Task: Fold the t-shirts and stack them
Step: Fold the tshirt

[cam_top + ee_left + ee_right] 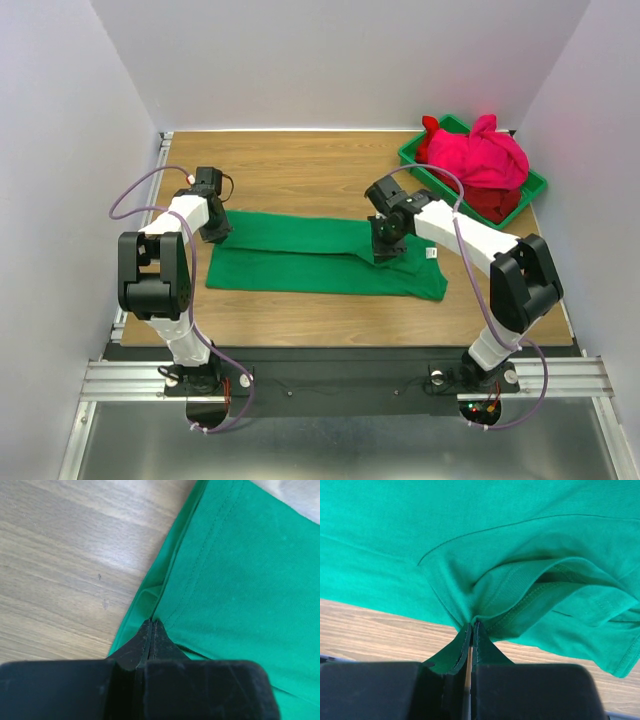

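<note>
**Top view**
- green shirt [320, 262]: we see it lying flat across the middle of the table [300, 160], long side running left to right. A doubled-over band runs along its far edge on the left half.
- label [431, 254]: small white tag near the shirt's right end.
- left gripper [218, 236]: down at the shirt's far left corner, touching the cloth.
- right gripper [384, 257]: down on the shirt right of centre, with a small ridge of cloth raised at its tip.
- pink shirt [482, 155]: bunched in the bin [408, 157] at the table's far right corner, well apart from the green one.
- red shirt [497, 204]: under the pink one, showing at the bin's near right end.

**Left wrist view**
- left fingers [140, 645]: pressed together, and we see no gap.
- grip: the shirt's edge puckers straight into the tips, so we read it as pinched on the green cloth.
- around: bare wood on the left and shirt on the right, with a stitched hem running away from the tips.

**Right wrist view**
- right fingers [485, 651]: pressed together, with only a hairline slit between them.
- grip: a fold of green cloth is gathered into the tips and held.
- cloth: a stitched opening gapes just right of the tips; we can't tell whether it is a sleeve or the neck.
- below: a strip of wood shows under the shirt's near edge.
</note>
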`<state>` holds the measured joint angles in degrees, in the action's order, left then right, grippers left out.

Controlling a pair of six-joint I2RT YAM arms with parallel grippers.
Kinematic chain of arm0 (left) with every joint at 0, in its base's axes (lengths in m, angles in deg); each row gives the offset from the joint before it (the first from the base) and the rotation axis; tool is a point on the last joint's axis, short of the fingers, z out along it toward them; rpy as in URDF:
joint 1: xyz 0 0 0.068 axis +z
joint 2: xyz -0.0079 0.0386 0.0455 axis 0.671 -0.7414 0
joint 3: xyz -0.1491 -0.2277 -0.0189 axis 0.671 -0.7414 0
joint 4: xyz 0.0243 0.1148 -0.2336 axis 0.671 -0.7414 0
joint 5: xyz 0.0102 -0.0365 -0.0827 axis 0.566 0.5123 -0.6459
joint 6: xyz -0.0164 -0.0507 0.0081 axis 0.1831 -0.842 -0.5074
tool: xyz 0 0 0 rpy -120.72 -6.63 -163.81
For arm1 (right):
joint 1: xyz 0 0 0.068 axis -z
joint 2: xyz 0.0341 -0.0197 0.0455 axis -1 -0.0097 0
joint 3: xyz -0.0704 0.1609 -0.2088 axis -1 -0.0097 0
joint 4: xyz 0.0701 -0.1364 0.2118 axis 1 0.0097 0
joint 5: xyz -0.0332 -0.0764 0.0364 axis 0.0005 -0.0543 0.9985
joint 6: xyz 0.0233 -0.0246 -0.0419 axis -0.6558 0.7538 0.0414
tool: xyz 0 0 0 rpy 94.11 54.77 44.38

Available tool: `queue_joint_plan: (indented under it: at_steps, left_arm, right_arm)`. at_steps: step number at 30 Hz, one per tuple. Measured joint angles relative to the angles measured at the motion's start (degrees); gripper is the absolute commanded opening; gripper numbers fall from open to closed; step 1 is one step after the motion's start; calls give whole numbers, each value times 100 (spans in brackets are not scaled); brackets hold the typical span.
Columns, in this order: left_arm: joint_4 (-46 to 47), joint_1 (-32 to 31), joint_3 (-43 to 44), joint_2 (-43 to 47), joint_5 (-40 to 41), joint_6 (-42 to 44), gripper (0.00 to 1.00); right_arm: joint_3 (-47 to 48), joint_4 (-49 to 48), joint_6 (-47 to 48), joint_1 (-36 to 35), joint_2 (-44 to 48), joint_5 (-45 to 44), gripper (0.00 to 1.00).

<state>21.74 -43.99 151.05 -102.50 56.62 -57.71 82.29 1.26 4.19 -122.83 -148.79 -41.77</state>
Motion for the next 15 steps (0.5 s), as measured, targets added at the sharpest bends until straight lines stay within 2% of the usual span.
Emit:
queue_joint_plan:
  at_steps: [5, 8, 11, 12, 14, 15]
  left_arm:
    - [2, 0, -17, 2, 37, 2, 0]
    - [-2, 0, -17, 2, 55, 4, 4]
    - [-13, 2, -17, 2, 79, 13, 24]
    - [-20, 4, -17, 2, 83, 20, 38]
    - [-33, 9, -17, 0, 107, 57, 44]
    - [-48, 9, -15, 0, 129, 33, 51]
  right_arm:
    - [0, 33, 2, -116, -2, -24, 1]
    - [-2, 72, 4, -166, -2, -24, 5]
    - [-2, 138, 68, -240, -4, 42, 20]
    - [-2, 157, 114, -282, -9, 144, 28]
    - [-2, 186, 188, -354, -20, 243, 34]
    - [-2, 221, 243, -393, -24, 321, 38]
